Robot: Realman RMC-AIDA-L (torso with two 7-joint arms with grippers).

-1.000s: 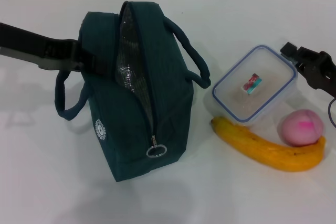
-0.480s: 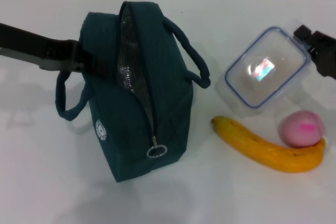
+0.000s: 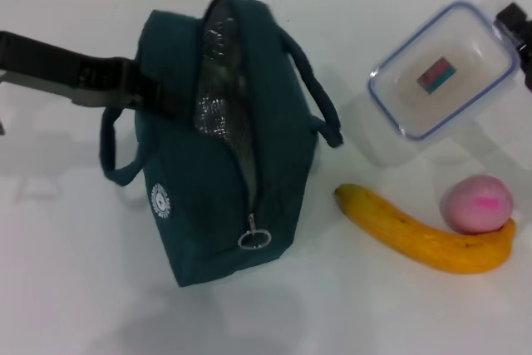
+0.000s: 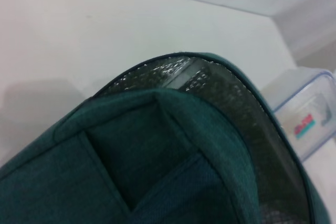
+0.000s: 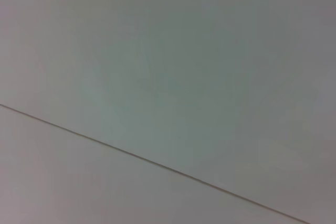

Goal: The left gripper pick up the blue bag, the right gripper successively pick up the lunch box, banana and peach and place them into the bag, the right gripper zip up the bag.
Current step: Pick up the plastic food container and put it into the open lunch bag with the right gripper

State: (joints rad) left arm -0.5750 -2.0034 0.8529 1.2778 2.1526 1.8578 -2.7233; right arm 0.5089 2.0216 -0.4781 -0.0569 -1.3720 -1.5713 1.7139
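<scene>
The blue bag (image 3: 224,180) stands left of centre in the head view, its zipper open and the silver lining showing. My left gripper (image 3: 137,93) comes in from the left and is shut on the bag's side by a handle. In the left wrist view the bag (image 4: 157,171) fills the lower part of the picture. The lunch box (image 3: 440,68) hangs tilted above the table at the upper right, with my right gripper (image 3: 515,27) shut on its far edge. The lunch box (image 4: 307,116) also shows beyond the bag's rim. The banana (image 3: 424,234) and peach (image 3: 475,203) lie together on the table at the lower right.
The white table (image 3: 75,288) runs back to a pale wall with one seam. The zipper's ring pull (image 3: 253,239) hangs at the bag's near end. The right wrist view shows only a plain pale surface with a thin line.
The lunch box has risen off the table and gone up and to the right with my right gripper. The bag has shifted slightly right and turned a little with my left gripper.
</scene>
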